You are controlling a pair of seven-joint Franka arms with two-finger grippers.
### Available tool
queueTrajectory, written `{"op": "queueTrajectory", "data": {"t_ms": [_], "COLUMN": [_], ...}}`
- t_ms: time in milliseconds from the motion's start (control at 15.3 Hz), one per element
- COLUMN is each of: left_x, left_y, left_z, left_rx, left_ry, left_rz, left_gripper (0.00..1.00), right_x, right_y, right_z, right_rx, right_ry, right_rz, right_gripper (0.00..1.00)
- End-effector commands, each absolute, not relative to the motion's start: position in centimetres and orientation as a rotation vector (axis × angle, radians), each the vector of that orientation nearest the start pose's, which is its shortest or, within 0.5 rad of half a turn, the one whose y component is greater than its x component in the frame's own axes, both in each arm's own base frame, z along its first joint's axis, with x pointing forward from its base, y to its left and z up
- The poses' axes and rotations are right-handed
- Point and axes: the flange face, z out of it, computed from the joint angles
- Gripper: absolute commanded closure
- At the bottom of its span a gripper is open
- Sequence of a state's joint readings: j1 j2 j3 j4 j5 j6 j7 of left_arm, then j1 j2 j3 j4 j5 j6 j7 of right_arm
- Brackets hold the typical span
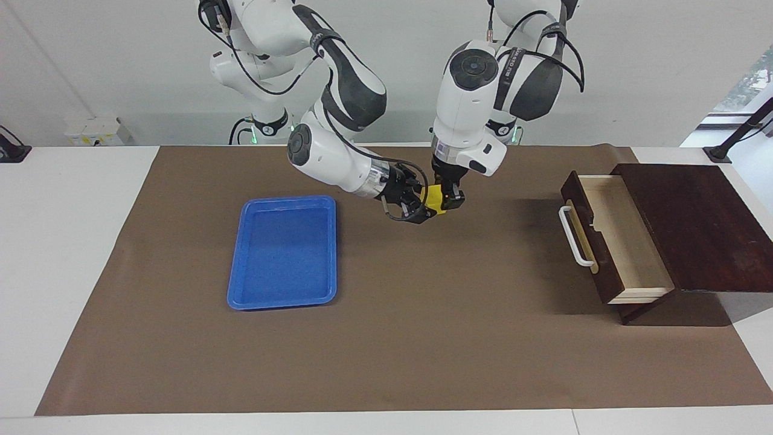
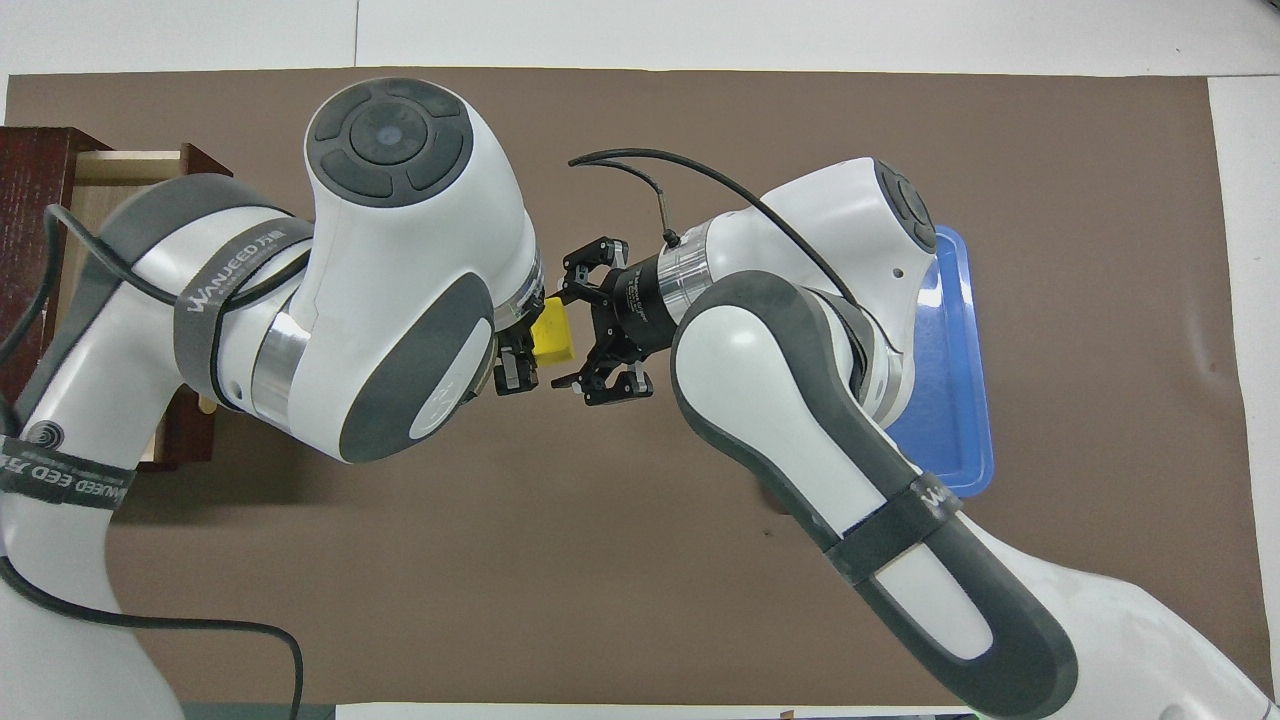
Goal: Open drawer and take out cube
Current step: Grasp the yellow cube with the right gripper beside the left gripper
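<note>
The drawer point(image 1: 610, 232) stood pulled out and empty; the blue tray point(image 1: 284, 251) was empty too. Over the mat between them, the left gripper point(image 1: 445, 199) clamped the cube and the right gripper point(image 1: 423, 208) was closing around it point(image 1: 435, 199). If neither then let go, pulling could twist it free and drop it.
</note>
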State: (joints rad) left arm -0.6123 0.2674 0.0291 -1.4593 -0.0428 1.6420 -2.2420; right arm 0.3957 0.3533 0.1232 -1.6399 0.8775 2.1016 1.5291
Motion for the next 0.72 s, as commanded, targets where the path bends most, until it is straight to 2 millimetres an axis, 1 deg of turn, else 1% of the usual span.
{"op": "queueTrajectory", "data": {"t_ms": [0,65,196,522,588,653], "left_x": [53.0,53.0,53.0,53.1,53.3,53.4], "left_y": [-35.5,-35.5,-35.4,-35.3,-35.1,-34.8], "left_z": [52.9,52.9,53.0,53.2,53.3,53.4], "left_rx": [2.13,2.131,2.134,2.141,2.134,2.131], "left_ry": [2.376,2.378,2.373,2.364,2.368,2.375], "left_rz": [-0.083,-0.083,-0.076,-0.068,-0.07,-0.071], "left_gripper": [1.0,1.0,1.0,1.0,0.82,0.29], "right_x": [56.9,56.9,57.4,57.8,57.8,57.9], "right_y": [36.9,36.8,35.9,35.6,35.5,35.6], "right_z": [44.1,44.1,44.1,44.5,44.5,44.8], "right_rx": [-1.92,-1.923,-1.913,-1.907,-1.914,-1.916], "right_ry": [1.633,1.627,1.627,1.625,1.623,1.615], "right_rz": [0.867,0.864,0.862,0.861,0.87,0.875], "right_gripper": [1.0,1.0,1.0,1.0,1.0,1.0]}}
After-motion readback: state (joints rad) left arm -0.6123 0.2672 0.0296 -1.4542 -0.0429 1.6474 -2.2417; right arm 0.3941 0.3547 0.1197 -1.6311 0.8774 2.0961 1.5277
